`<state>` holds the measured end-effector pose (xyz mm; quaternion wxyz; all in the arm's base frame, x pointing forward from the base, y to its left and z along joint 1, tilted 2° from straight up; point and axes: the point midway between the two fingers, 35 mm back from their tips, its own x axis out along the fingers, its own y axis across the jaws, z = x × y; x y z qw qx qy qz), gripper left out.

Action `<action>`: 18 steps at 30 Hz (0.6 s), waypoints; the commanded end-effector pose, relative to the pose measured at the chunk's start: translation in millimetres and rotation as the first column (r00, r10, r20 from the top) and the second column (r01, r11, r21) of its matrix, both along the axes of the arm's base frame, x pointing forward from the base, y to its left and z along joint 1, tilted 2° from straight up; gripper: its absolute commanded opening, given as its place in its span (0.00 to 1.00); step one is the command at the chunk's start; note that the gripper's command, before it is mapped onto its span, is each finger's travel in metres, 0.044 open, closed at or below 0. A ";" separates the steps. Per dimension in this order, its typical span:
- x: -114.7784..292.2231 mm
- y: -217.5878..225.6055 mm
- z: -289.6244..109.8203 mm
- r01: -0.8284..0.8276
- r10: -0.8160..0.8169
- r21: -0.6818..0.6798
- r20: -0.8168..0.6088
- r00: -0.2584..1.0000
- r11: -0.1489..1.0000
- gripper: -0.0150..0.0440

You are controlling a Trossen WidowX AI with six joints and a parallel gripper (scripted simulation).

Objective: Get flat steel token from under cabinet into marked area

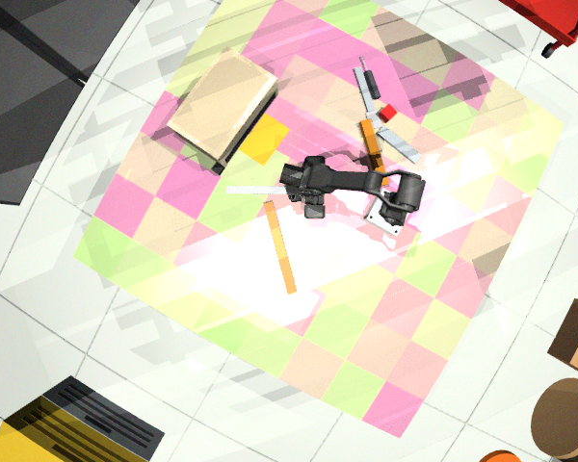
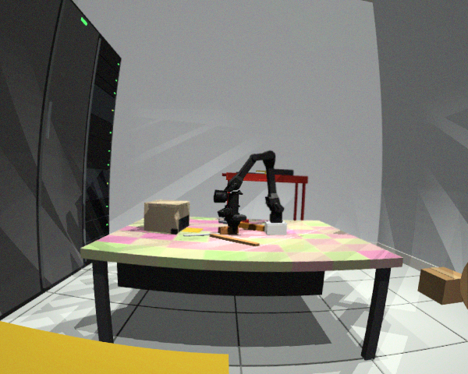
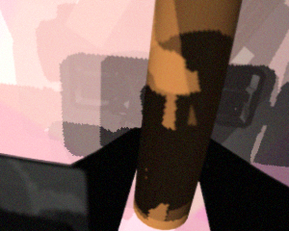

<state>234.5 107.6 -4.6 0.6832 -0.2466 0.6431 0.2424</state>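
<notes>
My gripper (image 1: 293, 191) (image 2: 231, 230) (image 3: 169, 139) is shut on the round orange handle (image 3: 183, 96) (image 2: 224, 230) of a tool. The tool's thin pale shaft (image 1: 254, 189) (image 2: 196, 234) points left, low over the table. Its tip lies below and in front of the beige cabinet (image 1: 222, 107) (image 2: 165, 215). The yellow marked area (image 1: 264, 138) (image 2: 192, 230) lies in front of the cabinet's dark underside, just above the shaft in the overhead view. The steel token is not visible in any view.
A long orange stick (image 1: 279, 246) (image 2: 236, 239) lies flat just in front of my gripper. Behind the arm lie a short orange bar (image 1: 370, 139), a grey strip (image 1: 401, 143), a red cube (image 1: 387, 113) and a grey tool (image 1: 364, 82). The arm's base (image 1: 383, 216) (image 2: 275, 227) stands to the right.
</notes>
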 end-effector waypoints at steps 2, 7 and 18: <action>-1.4 6.2 0.5 -0.002 0.002 0.002 0.003 1.000 1.000 0.25; -3.2 10.8 0.5 -0.002 0.002 0.002 0.003 1.000 1.000 0.25; -7.1 21.2 0.5 -0.002 0.002 0.003 0.002 1.000 1.000 0.25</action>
